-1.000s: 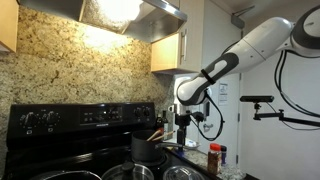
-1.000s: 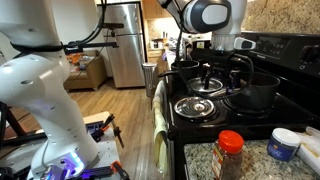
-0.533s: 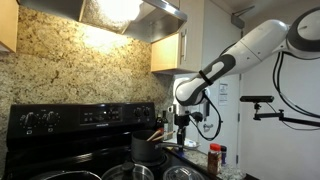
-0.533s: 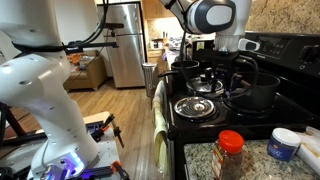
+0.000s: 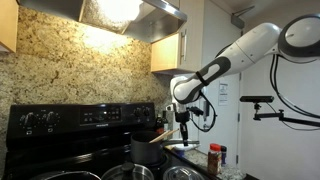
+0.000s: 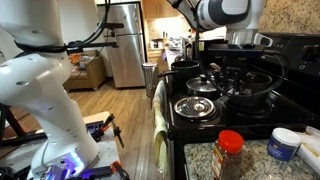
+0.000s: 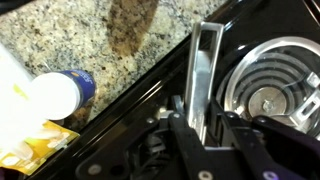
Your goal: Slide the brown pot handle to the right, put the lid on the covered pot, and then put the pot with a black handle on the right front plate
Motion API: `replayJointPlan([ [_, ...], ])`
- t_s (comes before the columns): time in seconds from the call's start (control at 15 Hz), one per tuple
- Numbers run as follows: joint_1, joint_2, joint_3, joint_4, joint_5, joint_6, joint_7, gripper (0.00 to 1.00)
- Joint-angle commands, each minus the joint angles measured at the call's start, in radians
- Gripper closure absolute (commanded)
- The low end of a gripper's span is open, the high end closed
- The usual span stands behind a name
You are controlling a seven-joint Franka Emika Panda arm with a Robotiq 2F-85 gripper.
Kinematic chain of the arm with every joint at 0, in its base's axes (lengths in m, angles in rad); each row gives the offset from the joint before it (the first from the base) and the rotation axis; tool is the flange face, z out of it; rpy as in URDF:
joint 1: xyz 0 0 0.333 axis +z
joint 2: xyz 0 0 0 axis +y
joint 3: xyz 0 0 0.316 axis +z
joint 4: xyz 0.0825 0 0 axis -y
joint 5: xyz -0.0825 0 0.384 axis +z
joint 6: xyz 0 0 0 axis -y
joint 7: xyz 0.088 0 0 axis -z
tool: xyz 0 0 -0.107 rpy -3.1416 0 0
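Recorded a small leftward shift of the gripper (image 5: pixel 183 120) since half a second earlier, closing on the pot; noted a shift of the pot's brown handle. Reading from the left in an exterior view: black stove (image 5: pixel 60 122), control panel against the granite wall; then tall dark grey pot (image 5: pixel 147 150) on a back burner; then brown pot handle (image 5: pixel 160 134), projecting from the pot's right side; then gripper, hanging fingers-down with the handle between its fingers; then spice jar (image 5: pixel 214 155) on the counter, well apart. Finger spread narrow and closing: small in both exterior views, and in the wrist view the pot's handle between the dark fingers. Judged step in hand: closing the gripper on the handle. Recommend finishing the close on the brown handle, then pushing steadily to pivot the pot in place rather than skid it off its burner; advise against pressing down, for risk of tipping. Judged long axis of the handle: from the pot rim out toward the right of that view, passing between the gripper's fingers; exact heading across the stove not readable.
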Motion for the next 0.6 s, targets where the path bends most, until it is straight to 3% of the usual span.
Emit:
replayJointPlan([
  [0.0,-0.016,0.084,0.015,0.138,-0.079,-0.103,-0.109,0.87],
  [0.53,-0.027,0.151,0.013,0.227,-0.157,-0.124,-0.135,0.86],
])
